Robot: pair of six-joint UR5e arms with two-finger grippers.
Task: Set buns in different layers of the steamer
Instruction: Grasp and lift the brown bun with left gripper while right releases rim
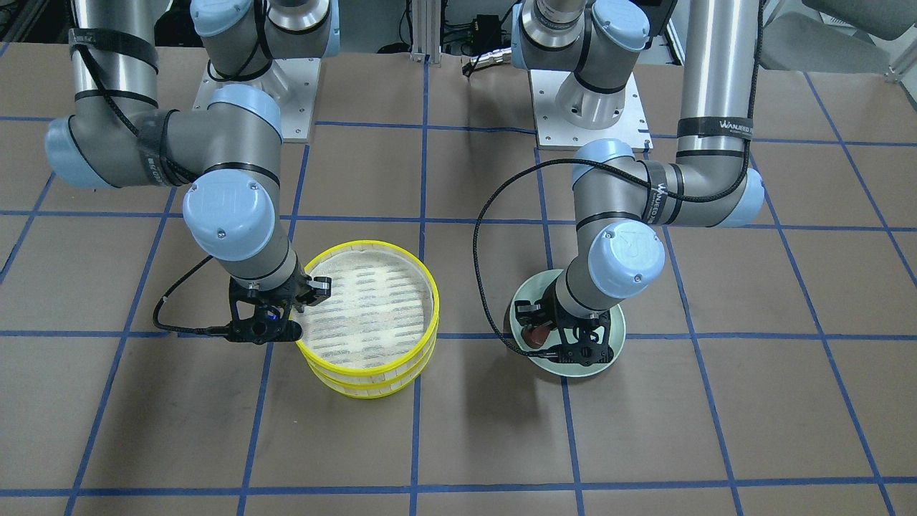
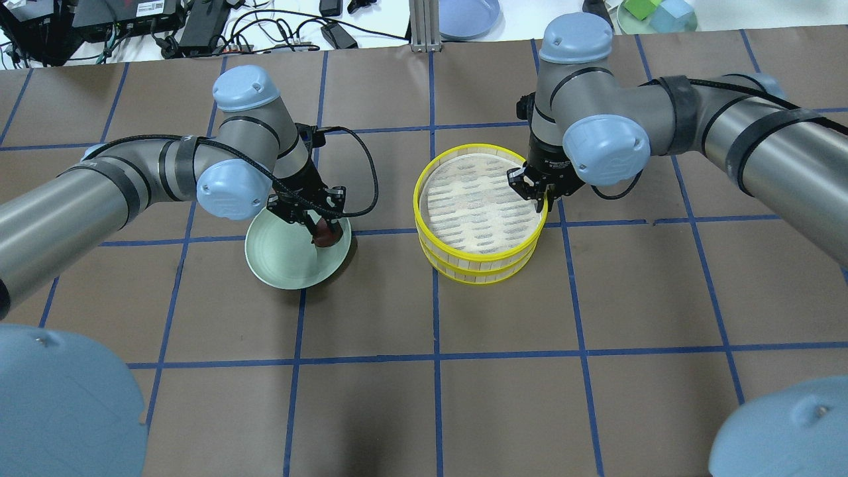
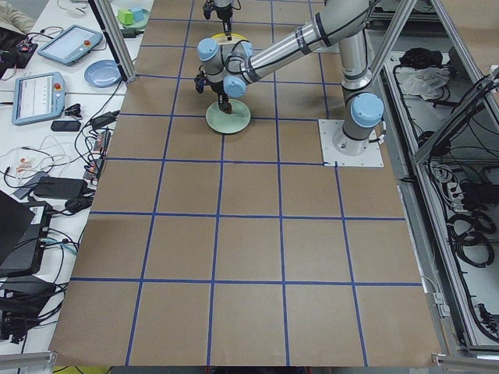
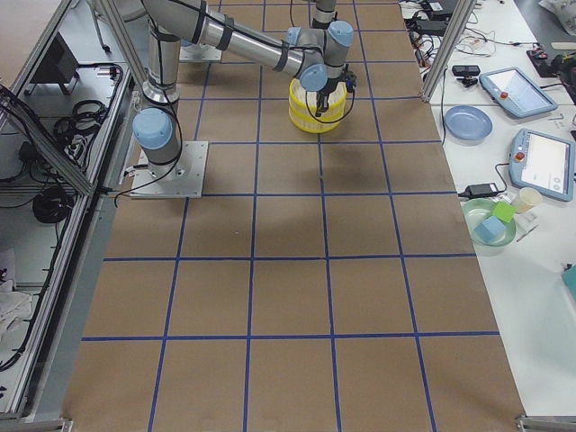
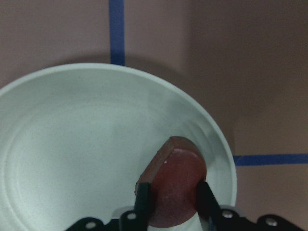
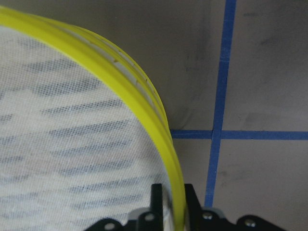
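Observation:
The steamer stands as a two-layer stack at mid-table. My right gripper is shut on the yellow rim of the top layer, one finger inside and one outside; its mesh floor holds no bun. The lower layer sits beneath it, its inside hidden. My left gripper is over the pale green plate and closing on the dark reddish-brown bun, at the plate's edge. The cream-white bun is out of view.
A blue plate and a green dish of blocks lie beyond the table's far edge, among cables and devices. The arm bases stand on the robot's side.

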